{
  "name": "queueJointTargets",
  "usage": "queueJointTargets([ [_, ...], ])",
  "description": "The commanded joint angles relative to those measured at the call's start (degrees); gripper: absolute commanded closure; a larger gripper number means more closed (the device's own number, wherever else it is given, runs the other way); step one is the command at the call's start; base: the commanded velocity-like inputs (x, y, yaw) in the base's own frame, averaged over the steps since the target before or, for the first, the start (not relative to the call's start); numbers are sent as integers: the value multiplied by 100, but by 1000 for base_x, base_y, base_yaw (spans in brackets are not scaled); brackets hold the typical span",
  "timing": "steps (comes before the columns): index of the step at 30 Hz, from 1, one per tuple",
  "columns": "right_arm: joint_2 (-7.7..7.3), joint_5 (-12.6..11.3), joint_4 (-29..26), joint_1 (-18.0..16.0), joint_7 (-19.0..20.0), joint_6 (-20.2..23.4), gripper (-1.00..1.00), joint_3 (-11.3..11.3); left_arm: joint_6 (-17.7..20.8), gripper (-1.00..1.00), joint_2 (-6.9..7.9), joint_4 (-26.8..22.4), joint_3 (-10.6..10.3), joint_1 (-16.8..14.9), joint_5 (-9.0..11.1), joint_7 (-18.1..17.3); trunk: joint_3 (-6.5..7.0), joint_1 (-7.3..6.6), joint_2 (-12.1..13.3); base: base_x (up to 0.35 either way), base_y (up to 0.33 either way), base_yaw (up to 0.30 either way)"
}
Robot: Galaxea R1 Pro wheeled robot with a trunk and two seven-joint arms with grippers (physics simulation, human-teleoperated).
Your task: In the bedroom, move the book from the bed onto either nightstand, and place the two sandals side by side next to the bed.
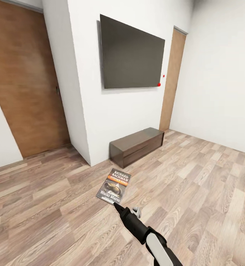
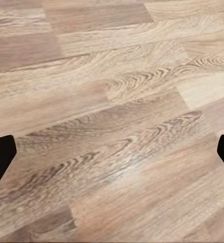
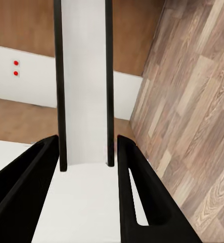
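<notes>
My right gripper (image 1: 117,205) is shut on the near edge of the book (image 1: 114,186), a thin paperback with a dark cover, an orange band and white lettering, held out flat above the wood floor. In the right wrist view the book (image 3: 84,91) runs edge-on, white pages between dark covers, clamped between the two black fingers (image 3: 142,197) of the right gripper (image 3: 86,152). The left gripper (image 2: 112,152) is open, its fingertips (image 2: 0,157) far apart over bare floorboards. The bed, the nightstand and the sandals are out of view.
A long low dark-brown bench (image 1: 137,146) stands against the white wall under a wall-mounted black screen (image 1: 131,53). A wooden door (image 1: 23,85) is at the left and a narrower one (image 1: 172,77) at the right. Wood-plank floor (image 1: 196,177) stretches ahead.
</notes>
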Motion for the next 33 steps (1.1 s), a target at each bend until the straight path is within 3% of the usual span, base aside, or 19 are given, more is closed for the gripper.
queueJointTargets([
  [1, 1, -70, 0, -5, 28, 38, 100, -1, -15, -100, 2, 3, 47, -2, -43, 28, -6, 2, -3, 289, 0, -267],
  [12, 1, -70, 0, -5, 71, 39, 100, -10, -15, -100, 2, 3, 44, -2, -48, 124, -6, 2, -3, 290, -35, -267],
  [33, 1, -70, 0, -5, 80, 39, 100, -11, -15, -100, 1, 3, 43, -2, -48, 131, -6, 2, -3, 292, -127, -267],
])
